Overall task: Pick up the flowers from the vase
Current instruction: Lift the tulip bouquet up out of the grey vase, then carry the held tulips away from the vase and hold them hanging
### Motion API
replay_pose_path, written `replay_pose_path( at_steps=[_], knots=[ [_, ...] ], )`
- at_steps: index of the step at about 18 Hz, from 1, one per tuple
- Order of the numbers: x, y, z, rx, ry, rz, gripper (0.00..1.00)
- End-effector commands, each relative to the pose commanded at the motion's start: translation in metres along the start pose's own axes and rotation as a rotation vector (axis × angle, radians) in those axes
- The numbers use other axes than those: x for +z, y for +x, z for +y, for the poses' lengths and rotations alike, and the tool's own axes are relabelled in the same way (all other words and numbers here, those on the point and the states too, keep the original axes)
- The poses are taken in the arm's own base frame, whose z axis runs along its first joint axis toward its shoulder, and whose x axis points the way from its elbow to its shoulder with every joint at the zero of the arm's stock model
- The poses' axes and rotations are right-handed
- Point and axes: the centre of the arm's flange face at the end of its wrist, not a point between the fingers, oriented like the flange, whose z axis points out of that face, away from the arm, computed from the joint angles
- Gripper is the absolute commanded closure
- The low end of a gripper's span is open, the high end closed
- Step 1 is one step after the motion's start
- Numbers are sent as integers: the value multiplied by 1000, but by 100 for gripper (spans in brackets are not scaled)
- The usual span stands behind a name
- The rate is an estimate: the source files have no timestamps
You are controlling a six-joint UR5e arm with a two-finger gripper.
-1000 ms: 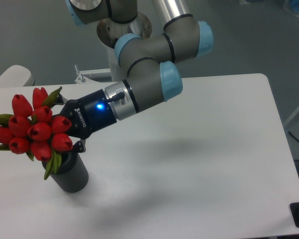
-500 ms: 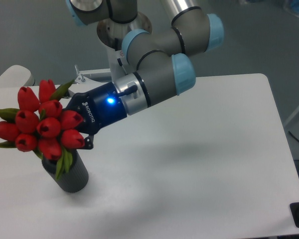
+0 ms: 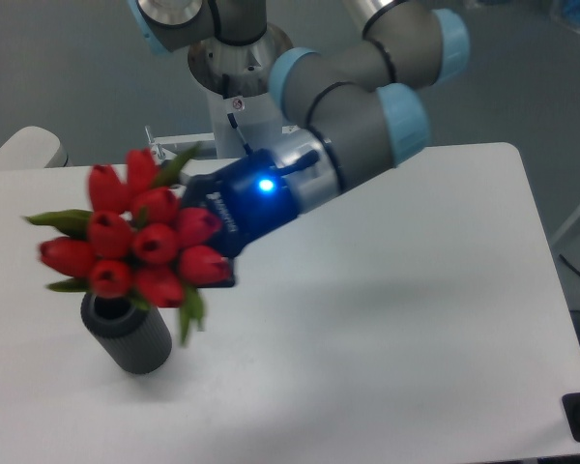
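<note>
The flowers (image 3: 140,242), a tight bunch of red tulip buds with green leaves, hang in the air above and slightly right of the vase (image 3: 128,334). My gripper (image 3: 211,253) is shut on the stems behind the buds, its fingers mostly hidden by the bunch. The vase is a dark grey ribbed cylinder standing upright on the white table at the lower left, and its round top hole now shows. The stems look clear of the hole, though the lowest buds and a leaf still overlap the rim in this view.
The white table (image 3: 387,319) stretches to the right of the vase. The arm's base column (image 3: 240,68) stands behind the table's far edge. A pale rounded object (image 3: 24,147) sits at the far left edge.
My gripper has lifted up and to the right with the flowers. The bunch has risen out of the vase, uncovering its top hole. The vase has stayed put.
</note>
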Motion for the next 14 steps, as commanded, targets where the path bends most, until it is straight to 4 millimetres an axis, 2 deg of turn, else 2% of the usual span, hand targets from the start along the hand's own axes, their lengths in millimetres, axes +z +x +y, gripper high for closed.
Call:
replay_pose_path(
  at_steps=[5, 9, 14],
  knots=[
    [-40, -23, 1, 36, -133, -187, 90],
    [-54, -37, 8, 102, -281, -313, 90],
    [-56, -48, 28, 159, -468, -413, 94]
  ],
)
